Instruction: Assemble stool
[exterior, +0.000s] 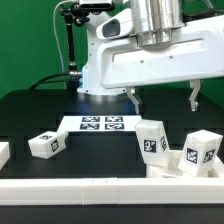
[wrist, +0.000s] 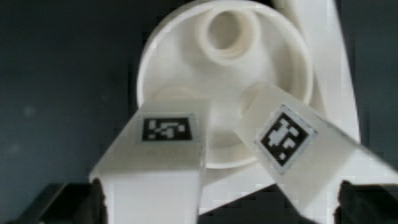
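In the wrist view the round white seat (wrist: 222, 60) lies flat, with two tagged white legs (wrist: 160, 160) (wrist: 302, 150) standing up from its sockets. My gripper (wrist: 217, 205) is open, with its dark fingers on either side of these legs, touching nothing. In the exterior view the gripper (exterior: 165, 97) hangs open above the same two legs (exterior: 152, 140) (exterior: 200, 152) at the view's right. They hide most of the seat there. A third leg (exterior: 45, 144) lies apart at the view's left.
The marker board (exterior: 100, 124) lies on the black table in front of the robot base. A long white rail (exterior: 100, 186) runs along the front edge, and another rail (wrist: 324, 60) shows beside the seat. A white piece (exterior: 3, 152) is cut off at the exterior view's left edge.
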`<act>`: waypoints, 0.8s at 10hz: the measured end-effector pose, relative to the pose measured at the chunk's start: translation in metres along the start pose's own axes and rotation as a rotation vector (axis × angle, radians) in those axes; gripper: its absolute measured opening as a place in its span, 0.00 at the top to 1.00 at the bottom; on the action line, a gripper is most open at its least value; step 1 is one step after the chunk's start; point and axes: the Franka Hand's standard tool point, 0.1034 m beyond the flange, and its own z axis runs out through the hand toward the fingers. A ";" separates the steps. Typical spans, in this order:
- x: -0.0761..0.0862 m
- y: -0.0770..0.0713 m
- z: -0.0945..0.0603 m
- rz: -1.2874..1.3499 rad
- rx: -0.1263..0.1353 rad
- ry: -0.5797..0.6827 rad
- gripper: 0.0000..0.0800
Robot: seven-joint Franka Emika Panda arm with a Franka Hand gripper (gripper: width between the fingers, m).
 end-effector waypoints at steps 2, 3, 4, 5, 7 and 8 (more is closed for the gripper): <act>-0.001 -0.003 0.001 -0.233 -0.028 0.000 0.19; -0.002 -0.006 0.001 -0.330 -0.042 -0.001 0.19; -0.001 -0.003 0.001 -0.373 -0.044 -0.001 0.19; -0.001 -0.002 0.001 -0.430 -0.045 -0.002 0.19; 0.000 0.000 0.001 -0.587 -0.049 -0.009 0.19; -0.001 0.004 0.003 -0.709 -0.053 -0.031 0.19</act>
